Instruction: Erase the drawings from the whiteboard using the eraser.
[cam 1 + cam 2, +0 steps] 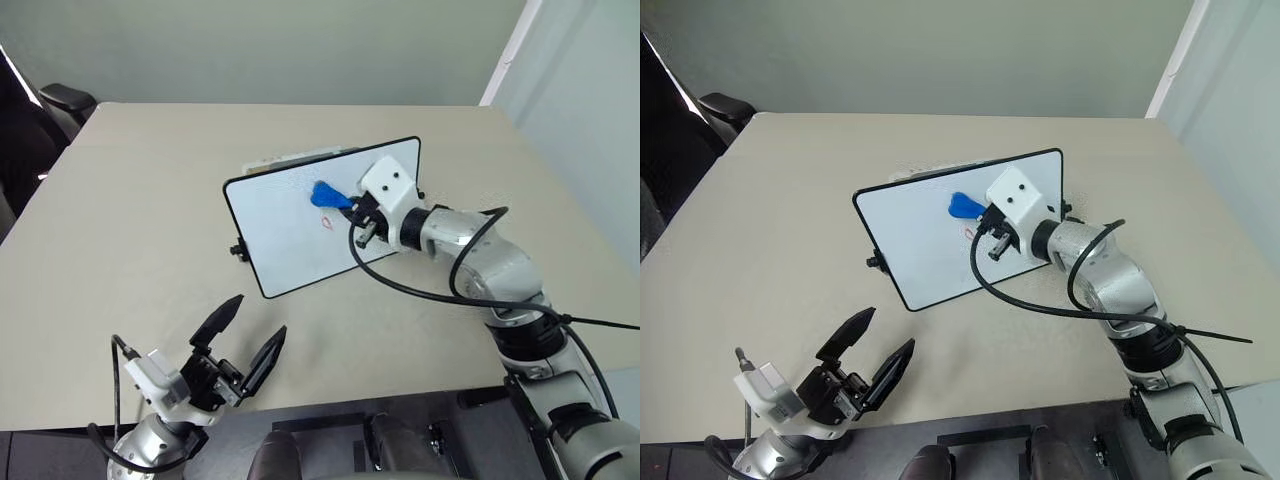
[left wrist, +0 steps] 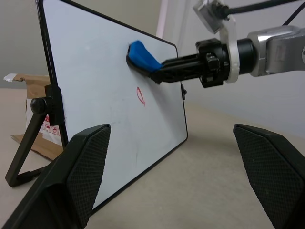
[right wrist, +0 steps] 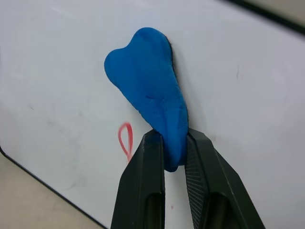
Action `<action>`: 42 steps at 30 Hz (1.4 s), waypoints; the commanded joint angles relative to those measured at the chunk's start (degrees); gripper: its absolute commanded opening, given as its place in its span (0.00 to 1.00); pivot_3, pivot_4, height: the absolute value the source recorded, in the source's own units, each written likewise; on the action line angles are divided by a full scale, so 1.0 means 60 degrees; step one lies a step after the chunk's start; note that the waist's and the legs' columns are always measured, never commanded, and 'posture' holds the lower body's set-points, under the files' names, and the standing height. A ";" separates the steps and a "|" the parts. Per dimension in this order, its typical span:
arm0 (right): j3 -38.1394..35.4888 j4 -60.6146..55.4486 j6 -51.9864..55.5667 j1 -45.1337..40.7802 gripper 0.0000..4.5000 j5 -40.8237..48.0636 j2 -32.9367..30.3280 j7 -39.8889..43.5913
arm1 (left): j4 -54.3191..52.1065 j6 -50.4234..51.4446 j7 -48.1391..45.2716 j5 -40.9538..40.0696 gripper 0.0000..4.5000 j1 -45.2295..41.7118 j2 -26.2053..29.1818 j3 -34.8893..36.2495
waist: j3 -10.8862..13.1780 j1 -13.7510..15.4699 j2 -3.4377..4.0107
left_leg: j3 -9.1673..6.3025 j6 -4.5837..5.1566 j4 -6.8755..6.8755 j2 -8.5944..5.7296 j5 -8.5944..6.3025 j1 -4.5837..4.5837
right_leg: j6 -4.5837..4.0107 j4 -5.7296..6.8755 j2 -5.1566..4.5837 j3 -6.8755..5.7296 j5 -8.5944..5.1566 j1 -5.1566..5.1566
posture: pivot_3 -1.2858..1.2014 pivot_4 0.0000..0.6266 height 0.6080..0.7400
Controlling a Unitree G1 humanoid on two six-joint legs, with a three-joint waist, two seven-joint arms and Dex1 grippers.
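Beige desk (image 1: 150, 200) | propped whiteboard (image 1: 280, 230) | right pincer (image 3: 174, 157) pinching eraser (image 3: 150, 105) flat against it, red drawings (image 3: 125, 140) at 7 o'clock | left pincer (image 1: 245, 335) spread, idle.

whiteboard (image 1: 290, 225) propped upright mid-table (image 1: 120, 230), eraser (image 1: 327, 195) against its face, drawings (image 1: 328, 222) just below eraser

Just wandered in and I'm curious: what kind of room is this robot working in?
Probably an office or lab room: a large plain beige table, a black office chair at its far corner, bare pale walls, and a small standing whiteboard on the table.
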 commanded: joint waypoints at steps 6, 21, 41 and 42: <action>0.0305 0.0216 0.0011 0.0502 0.07 -0.0313 -0.0304 0.0199 | -0.0186 -0.0035 -0.0058 -0.0096 1.00 0.0079 -0.0028 0.0045 | -0.0002 0.0024 -0.0003 | -0.0001 -0.0008 -0.0004 0.0000 0.0002 -0.0012 | -0.0004 -0.0007 -0.0003 0.0000 -0.0003 -0.0005 | 0.52 0.24 1.00; 0.0910 0.0484 0.0550 0.0914 0.07 -0.0674 -0.0607 0.0469 | -0.0217 -0.0032 -0.0047 -0.0062 1.00 0.0081 -0.0014 0.0026 | -0.0002 0.0018 -0.0003 | 0.0000 -0.0015 0.0005 0.0000 0.0015 -0.0002 | -0.0006 -0.0001 -0.0001 0.0000 0.0015 0.0004 | 0.52 0.24 1.00; -0.0038 0.0174 0.0701 0.1284 0.07 -0.0907 -0.1175 0.0270 | -0.0262 -0.0017 -0.0110 -0.0098 1.00 0.0118 0.0001 -0.0024 | -0.0002 0.0105 -0.0003 | 0.0002 -0.0018 0.0007 0.0000 0.0016 -0.0020 | -0.0014 -0.0010 -0.0003 0.0000 0.0010 0.0003 | 0.52 0.24 1.00; -0.0053 0.0161 0.0717 0.1391 0.07 -0.0946 -0.1268 0.0267 | -0.0264 -0.0018 -0.0113 -0.0099 1.00 0.0124 0.0003 -0.0024 | -0.0002 0.0106 -0.0003 | 0.0003 -0.0018 0.0009 0.0000 0.0016 -0.0021 | -0.0014 -0.0010 -0.0004 0.0000 0.0010 0.0002 | 0.52 0.24 1.00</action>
